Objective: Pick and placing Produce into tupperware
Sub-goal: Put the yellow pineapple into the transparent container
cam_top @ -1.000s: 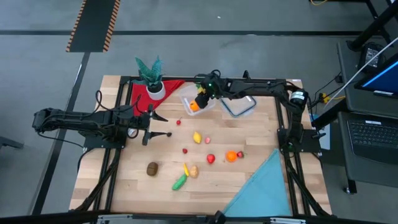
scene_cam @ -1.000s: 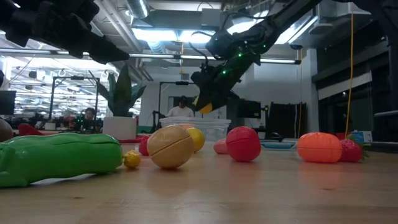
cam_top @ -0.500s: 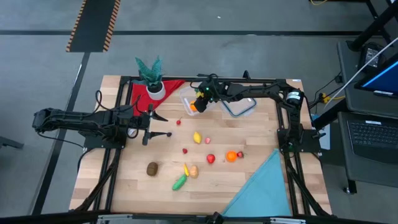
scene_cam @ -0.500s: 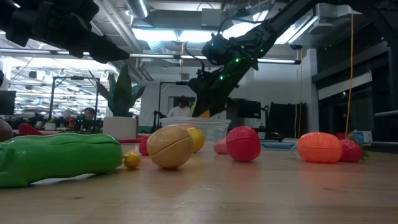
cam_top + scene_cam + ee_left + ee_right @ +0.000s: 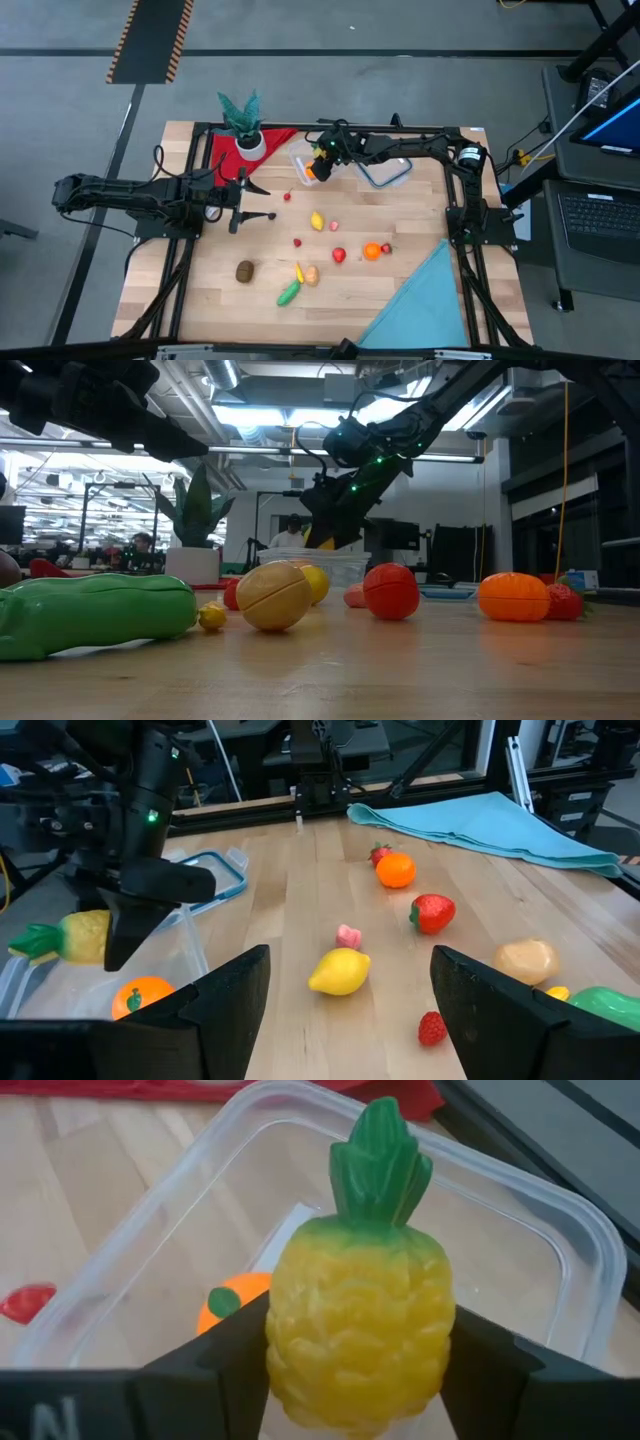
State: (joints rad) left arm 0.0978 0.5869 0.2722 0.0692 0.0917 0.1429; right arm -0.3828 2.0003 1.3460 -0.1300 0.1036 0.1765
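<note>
- right gripper (image 5: 355, 1380) over the tupperware (image 5: 560, 1230), fingers (image 5: 200, 1380) against both sides of a yellow toy pineapple (image 5: 360, 1330), green crown pointing away from wrist; grip looks loosening, cannot tell if firmly held
- pineapple's base hidden between fingers
- orange toy (image 5: 225, 1305) lies inside tupperware, partly behind pineapple
- tupperware clear, square, rounded corners, at table's far edge beside blue-rimmed lid (image 5: 385, 172)
- left gripper (image 5: 240, 203) waits at left side, jaws wide open, empty
- remaining produce (image 5: 317, 221) scattered mid-table on the wood
</note>
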